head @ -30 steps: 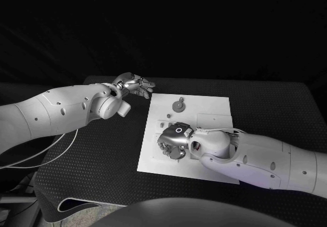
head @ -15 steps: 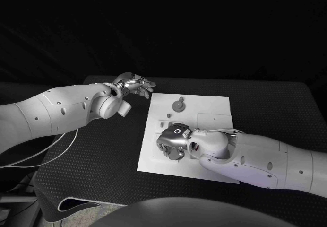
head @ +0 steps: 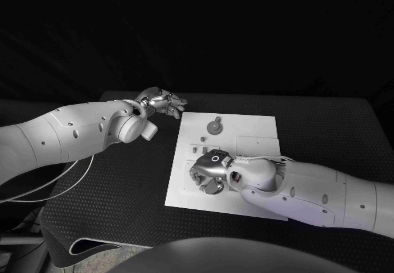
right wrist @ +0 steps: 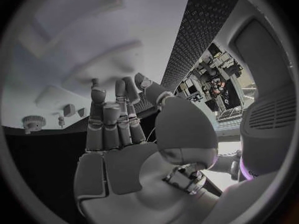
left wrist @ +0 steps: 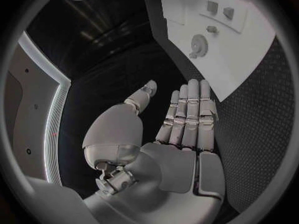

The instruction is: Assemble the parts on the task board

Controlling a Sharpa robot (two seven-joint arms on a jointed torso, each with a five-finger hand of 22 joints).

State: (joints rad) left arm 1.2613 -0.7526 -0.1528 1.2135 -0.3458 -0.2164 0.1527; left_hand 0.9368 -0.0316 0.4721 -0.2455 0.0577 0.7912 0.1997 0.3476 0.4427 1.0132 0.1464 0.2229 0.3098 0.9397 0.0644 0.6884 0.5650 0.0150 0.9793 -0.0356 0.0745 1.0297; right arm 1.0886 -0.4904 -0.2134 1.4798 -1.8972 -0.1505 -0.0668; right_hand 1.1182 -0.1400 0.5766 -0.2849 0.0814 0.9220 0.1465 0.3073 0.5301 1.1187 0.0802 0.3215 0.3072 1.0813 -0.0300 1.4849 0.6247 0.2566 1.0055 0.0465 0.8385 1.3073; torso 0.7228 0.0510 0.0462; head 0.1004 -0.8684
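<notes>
The white task board (head: 186, 192) lies in the middle of the black table. A round gear part (head: 215, 126) sits near its far edge, with small parts (head: 202, 138) just in front of it. My right hand (head: 210, 173) is low over the board's middle, fingers pointing down at the surface. In the right wrist view the right hand (right wrist: 117, 134) has its fingers partly curled over the board (right wrist: 74, 50) with nothing in the palm. My left hand (head: 161, 102) hovers off the board's far left corner. The left hand (left wrist: 177, 129) is flat and holds nothing; the gear (left wrist: 198, 44) lies beyond its fingertips.
Black textured matting (head: 115, 187) surrounds the board on all sides. A white cable (head: 57, 182) hangs under my left arm at the table's left side. Small square parts (left wrist: 212, 7) sit on a raised plate of the board.
My right hand has crept slightly toward the near side of the board. The left hand has stayed where it was.
</notes>
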